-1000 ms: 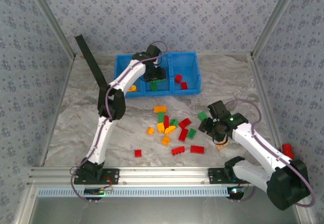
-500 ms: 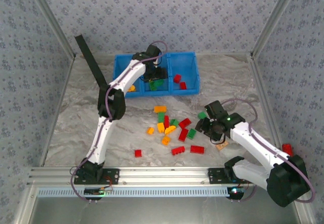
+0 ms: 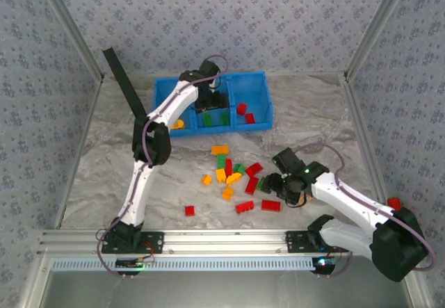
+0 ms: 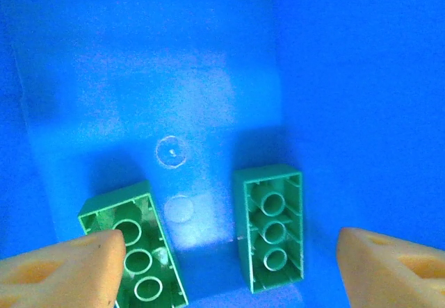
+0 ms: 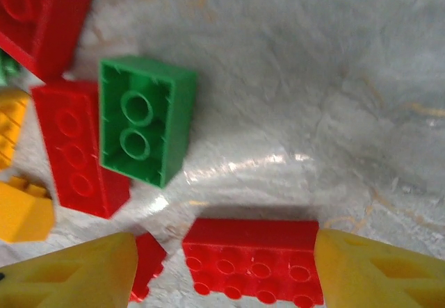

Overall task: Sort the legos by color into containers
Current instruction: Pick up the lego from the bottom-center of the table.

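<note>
— Two grippers. Left gripper [image 4: 226,273] first, jaws?
— Apart, nothing between the pads. Its left fingertip [image 4: 62,270] overlaps one green brick [image 4: 139,242]. A second green brick [image 4: 271,228] lies just beside it. Both are hollow side up on the floor of the blue bin [image 4: 174,65].
— Which compartment?
— Middle one, going by the top camera. Two red bricks [image 3: 241,108] in the right compartment, an orange-yellow brick [image 3: 179,123] in the left.
— Right gripper [image 5: 222,277]?
— Jaws wide apart too, low over the table [image 5: 334,78]. A red studded brick [image 5: 254,259] sits between the fingertips; can't tell if they touch it. Past it an upturned green brick [image 5: 144,128] lies right against a long red brick [image 5: 76,148].
— Rest of the legos?
— Loose cluster [image 3: 233,172] mid-table, red, green and orange-yellow mixed. One small red brick [image 3: 189,211] lies apart, toward the near edge.
</note>
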You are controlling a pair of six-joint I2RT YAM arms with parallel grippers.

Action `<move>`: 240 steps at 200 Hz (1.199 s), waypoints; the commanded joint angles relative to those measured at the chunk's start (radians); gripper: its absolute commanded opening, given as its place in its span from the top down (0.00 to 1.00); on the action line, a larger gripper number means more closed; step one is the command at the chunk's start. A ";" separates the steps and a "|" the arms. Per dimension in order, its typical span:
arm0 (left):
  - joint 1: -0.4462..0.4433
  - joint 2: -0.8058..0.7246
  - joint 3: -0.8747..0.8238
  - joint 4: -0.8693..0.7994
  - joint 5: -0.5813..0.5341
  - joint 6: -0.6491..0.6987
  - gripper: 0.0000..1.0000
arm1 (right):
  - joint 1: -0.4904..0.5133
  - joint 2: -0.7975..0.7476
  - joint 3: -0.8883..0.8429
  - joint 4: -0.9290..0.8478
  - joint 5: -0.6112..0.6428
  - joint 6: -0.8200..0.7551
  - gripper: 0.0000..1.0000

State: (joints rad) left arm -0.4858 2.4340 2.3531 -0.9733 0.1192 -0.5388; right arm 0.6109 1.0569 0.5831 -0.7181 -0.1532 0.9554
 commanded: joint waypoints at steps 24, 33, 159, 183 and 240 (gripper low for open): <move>0.004 -0.168 0.041 0.027 0.091 0.033 0.19 | 0.091 0.022 -0.049 0.006 0.002 -0.003 0.19; 0.004 -0.173 0.040 0.028 0.106 0.035 0.19 | 0.106 0.034 -0.052 0.014 0.010 -0.005 0.18; -0.038 -0.585 -0.441 -0.027 0.018 0.234 0.19 | 0.195 0.185 -0.075 0.072 0.089 0.014 0.47; -0.046 -0.783 -0.737 0.038 0.026 0.256 0.19 | 0.194 0.193 -0.071 0.071 0.091 0.007 0.53; -0.128 -1.051 -1.217 0.208 0.042 0.238 0.19 | 0.183 0.200 0.046 -0.032 0.118 -0.052 0.58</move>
State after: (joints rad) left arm -0.5713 1.4261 1.2335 -0.8658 0.1631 -0.3107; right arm 0.7990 1.2301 0.5903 -0.7120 -0.0933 0.9421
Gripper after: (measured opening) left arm 0.812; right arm 0.604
